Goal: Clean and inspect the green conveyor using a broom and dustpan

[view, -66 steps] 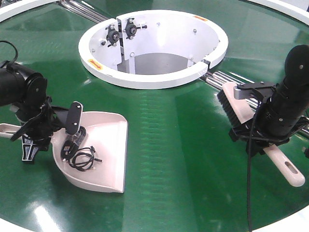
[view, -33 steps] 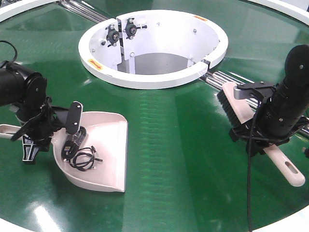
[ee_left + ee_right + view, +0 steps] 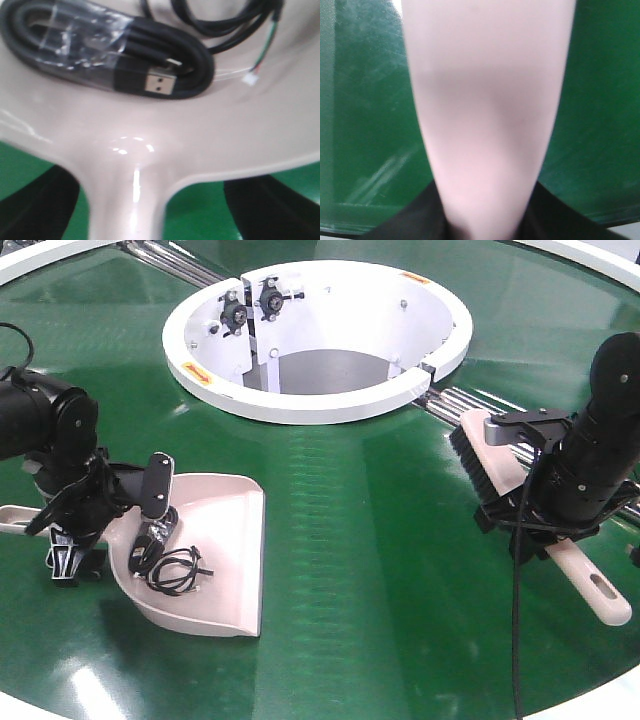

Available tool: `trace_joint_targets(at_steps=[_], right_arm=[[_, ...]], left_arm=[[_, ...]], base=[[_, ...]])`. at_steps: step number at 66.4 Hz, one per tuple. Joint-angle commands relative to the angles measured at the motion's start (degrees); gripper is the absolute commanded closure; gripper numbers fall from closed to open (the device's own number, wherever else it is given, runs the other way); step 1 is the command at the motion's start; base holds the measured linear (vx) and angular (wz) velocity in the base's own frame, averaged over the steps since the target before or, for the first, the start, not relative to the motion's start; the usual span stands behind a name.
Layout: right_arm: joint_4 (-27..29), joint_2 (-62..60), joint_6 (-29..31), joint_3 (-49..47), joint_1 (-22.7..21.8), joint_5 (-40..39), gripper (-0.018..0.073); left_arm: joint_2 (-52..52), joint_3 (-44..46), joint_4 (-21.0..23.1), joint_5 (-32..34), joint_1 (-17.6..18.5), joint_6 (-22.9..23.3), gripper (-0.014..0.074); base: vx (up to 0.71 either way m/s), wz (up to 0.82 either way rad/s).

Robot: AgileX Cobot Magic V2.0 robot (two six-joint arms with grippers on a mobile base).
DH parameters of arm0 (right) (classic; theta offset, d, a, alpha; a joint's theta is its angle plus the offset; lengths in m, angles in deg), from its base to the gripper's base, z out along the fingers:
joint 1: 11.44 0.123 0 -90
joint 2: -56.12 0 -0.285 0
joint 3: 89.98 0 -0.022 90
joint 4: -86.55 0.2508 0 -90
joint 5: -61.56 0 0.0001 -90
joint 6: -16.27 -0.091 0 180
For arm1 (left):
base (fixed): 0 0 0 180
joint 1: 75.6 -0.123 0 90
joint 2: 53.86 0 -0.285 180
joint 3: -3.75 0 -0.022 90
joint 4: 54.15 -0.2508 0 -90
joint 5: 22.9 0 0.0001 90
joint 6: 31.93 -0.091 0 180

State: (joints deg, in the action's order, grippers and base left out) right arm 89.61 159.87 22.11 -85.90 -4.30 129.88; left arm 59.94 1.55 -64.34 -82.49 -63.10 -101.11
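Note:
The beige-pink dustpan [image 3: 220, 540] lies on the green conveyor [image 3: 380, 570] at the left and holds a bagged black USB cable [image 3: 150, 75] and a loose black wire [image 3: 175, 568]. My left gripper [image 3: 70, 540] straddles the dustpan's thin handle [image 3: 130, 200]. Its black fingers [image 3: 275, 210] stand apart from the handle, with green belt showing in the gaps, so it is open. At the right, my right gripper [image 3: 545, 530] is shut on the broom [image 3: 490, 465]. The broom's black bristles point toward the hub and its slotted handle end [image 3: 598, 598] sticks out behind. The broom handle [image 3: 485, 100] fills the right wrist view.
The white circular hub ring [image 3: 320, 400] with its deep opening stands at the back centre. Silver rollers [image 3: 470, 400] run from the hub toward the right arm, just behind the broom. A white outer rim [image 3: 30, 265] shows at the far left corner.
My left gripper has shifted a little at the dustpan handle, and the handle end has dropped slightly. The right arm and broom have not moved.

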Motion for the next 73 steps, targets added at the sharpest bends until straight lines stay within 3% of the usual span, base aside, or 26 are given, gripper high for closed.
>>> trace_joint_targets(at_steps=[1, 23, 34, 45, 73], right_arm=[[0.01, -2.12, 0.40, -1.46, -0.19, -1.53, 0.0561], [-2.45, 4.68, 0.17, -1.46, -0.19, -3.30, 0.0554], [-3.94, 8.45, 0.13, -1.46, -0.19, -4.19, 0.0496], [-4.09, 11.15, -0.31, -1.46, -0.19, -4.66, 0.0390], [-6.10, 6.59, -1.56, -1.68, -0.19, -6.49, 0.0003]], left_arm=[[-3.96, 1.53, 2.10, -1.56, 0.26, 0.62, 0.0011], [-9.95, 1.53, 10.19, -3.17, 0.26, 0.62, 0.0011], [-11.99, 1.53, 10.61, -6.38, 0.26, 0.62, 0.0011], [-13.84, 1.53, 10.90, -6.83, 0.26, 0.62, 0.0011], [-16.48, 1.53, 20.20, -7.23, 0.26, 0.68, 0.0011]], base=[[0.00, 0.00], [0.00, 0.00], [0.00, 0.00], [0.00, 0.00], [0.00, 0.00]])
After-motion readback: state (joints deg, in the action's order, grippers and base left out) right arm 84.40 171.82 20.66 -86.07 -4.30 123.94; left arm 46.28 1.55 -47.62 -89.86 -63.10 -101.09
